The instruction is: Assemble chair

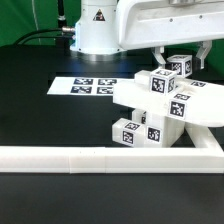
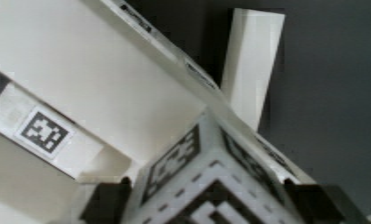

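Found the chair (image 1: 160, 110) as stacked parts right of centre in the exterior frame, tight against the rail (image 1: 90, 157) on the counter (image 1: 40, 120). Saw the end effector (image 1: 178, 60) astride the topmost post (image 1: 178, 70), fingers (image 2: 104, 203) on either side. Looked clamped, not just short of contact. Judged the plastic stiff, light and smooth, so likely slippery. Best taken squarely across two opposite flat faces of a post.

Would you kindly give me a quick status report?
Gripper straddling a tagged chair post, grip closed. Chair pieces heaped against border rail. Nothing blocking.
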`<state>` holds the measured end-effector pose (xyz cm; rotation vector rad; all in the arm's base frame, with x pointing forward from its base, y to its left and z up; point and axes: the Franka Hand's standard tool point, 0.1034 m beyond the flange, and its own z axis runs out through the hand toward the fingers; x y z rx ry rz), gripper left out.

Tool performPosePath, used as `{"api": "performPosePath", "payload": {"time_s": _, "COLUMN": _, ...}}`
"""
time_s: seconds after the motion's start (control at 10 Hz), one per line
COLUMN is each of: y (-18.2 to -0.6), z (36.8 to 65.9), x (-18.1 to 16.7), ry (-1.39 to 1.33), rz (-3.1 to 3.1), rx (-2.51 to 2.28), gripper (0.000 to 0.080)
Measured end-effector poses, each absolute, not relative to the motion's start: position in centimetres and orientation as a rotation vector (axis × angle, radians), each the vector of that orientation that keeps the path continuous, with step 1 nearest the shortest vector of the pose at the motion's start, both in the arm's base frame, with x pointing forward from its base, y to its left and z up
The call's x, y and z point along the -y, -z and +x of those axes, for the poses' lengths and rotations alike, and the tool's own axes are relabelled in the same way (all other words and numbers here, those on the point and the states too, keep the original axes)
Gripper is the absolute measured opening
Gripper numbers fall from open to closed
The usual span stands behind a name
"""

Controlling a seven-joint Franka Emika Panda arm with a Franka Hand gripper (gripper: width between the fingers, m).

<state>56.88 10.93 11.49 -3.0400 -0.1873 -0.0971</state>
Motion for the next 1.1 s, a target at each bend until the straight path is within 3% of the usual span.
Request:
{"api": "performPosePath", "payload": {"time_s": 0.4, "y": -11.49, "z": 56.91, "x": -10.76, "ry": 0.096, "rz": -3.041, "rx": 0.147, "gripper": 0.0399}}
{"api": "performPosePath", "payload": {"time_s": 1.1, "y": -11.49, "z": 56.89, "x": -10.9, "ry": 0.056, "rz": -2.973, "rx": -0.567, "gripper": 0.0399}}
